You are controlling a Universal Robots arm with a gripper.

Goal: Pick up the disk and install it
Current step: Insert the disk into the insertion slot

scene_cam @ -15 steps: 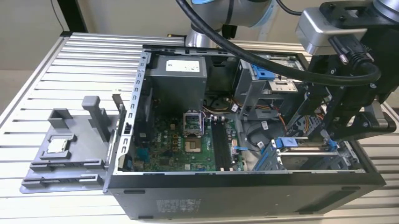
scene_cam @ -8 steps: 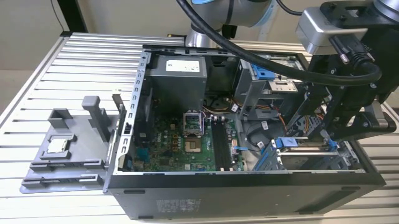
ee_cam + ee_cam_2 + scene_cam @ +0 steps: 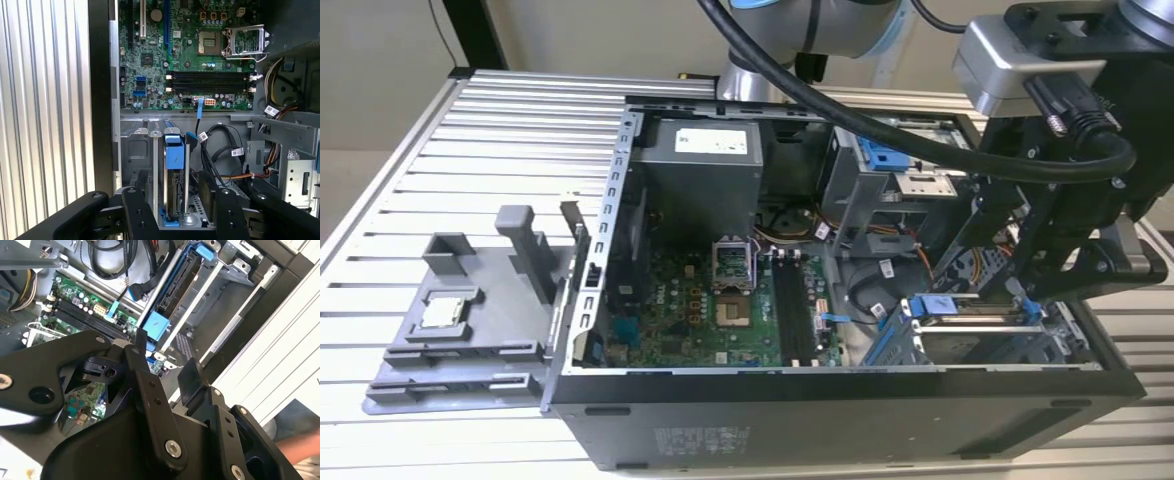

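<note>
Disk point(image 3: 172, 170) sits below the downward-pointing tool's point(image 3: 175, 200) parted jaws.

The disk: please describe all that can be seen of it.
The disk stands on edge in the metal drive bay of the computer case, next to the motherboard. Seen edge-on, it is thin and grey, clipped in a blue plastic frame with a blue tab. The open gripper hovers above it; its fingers appear not to touch it.
</note>
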